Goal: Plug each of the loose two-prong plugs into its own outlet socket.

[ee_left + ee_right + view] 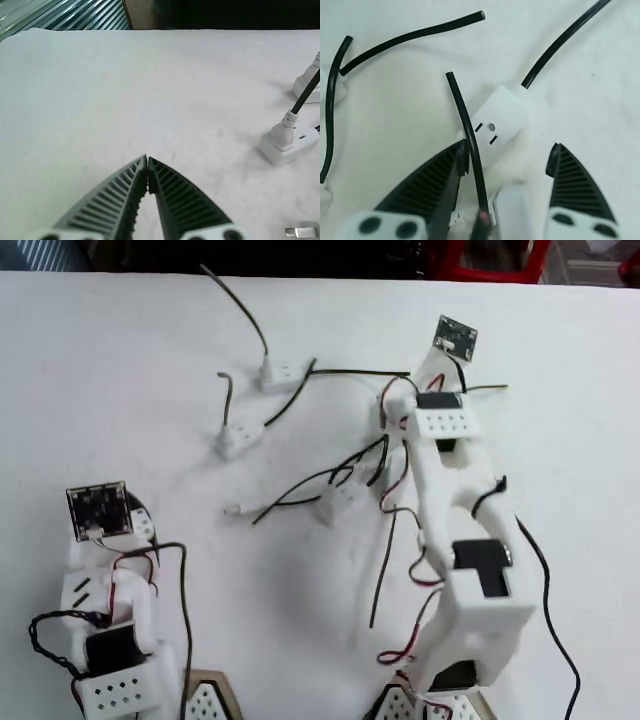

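Nearest, the left gripper (147,159) is seen with its claw pinched shut on nothing, tips meeting just above the table (120,360). It is parked at the near left corner, probably so the working area is kept free.

A loose plug (235,508) is found further in, left of the table's middle. Its metal end is turned toward the left edge, and its long axis is judged roughly parallel to the near edge.

On the right half, past the middle, the right gripper (509,146) is held with its claw spread wide. One jaw is set to either side of an outlet socket (500,117), and nothing is clamped. The spread is likely kept so the socket can be straddled or steadied for plugging.

The socket's face, with two slots and a round hole, is turned toward the claw. Its long axis is run along its cord (560,42), slanting away from the gripper.

A cord stub (465,125) is laid across one jaw's tip and the socket's edge; contact cannot be told.

Farthest, a white block (240,438) and a second white block (280,372) are placed toward the far edge, with cords aimed mostly at that edge.
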